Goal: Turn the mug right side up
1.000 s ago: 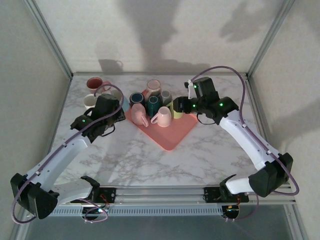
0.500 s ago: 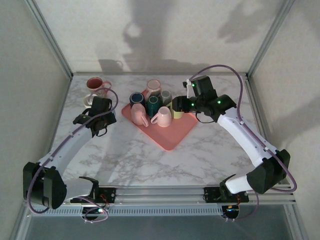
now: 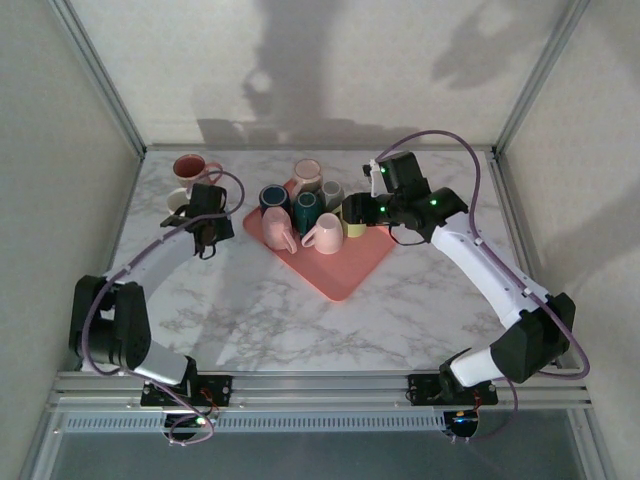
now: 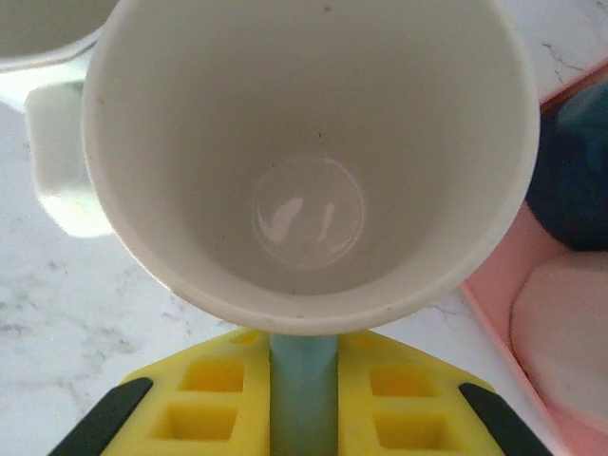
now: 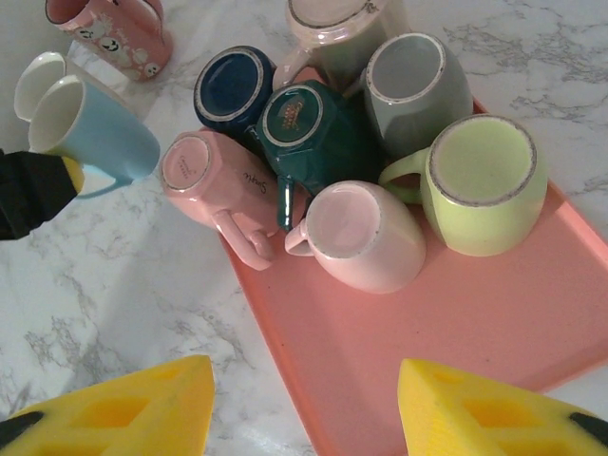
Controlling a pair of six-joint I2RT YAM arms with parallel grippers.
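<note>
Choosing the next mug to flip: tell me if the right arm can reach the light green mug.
Probably yes. The right gripper hangs open above the tray, and the light green mug stands upside down near its edge with nothing over it; the grey mug crowds one side.

The overhead view is dim and grey, with flat, low-contrast light. Large soft shadows of the arms fall on the back wall (image 3: 320, 70), so the light comes from the near side; fainter shadows lie on the counter (image 3: 300, 310). Small green lamps (image 3: 437, 203) on the arms glow brightly. The left wrist view is brighter: the inside of the mug (image 4: 304, 123) is evenly lit, with a white glint on its glossy bottom, and its rim looks soft. The left claw (image 4: 304, 399) at the lower edge is blurred. The right wrist view is bright and sharp on the tray (image 5: 456, 313); the right claw (image 5: 304, 418) is out of focus.
</note>
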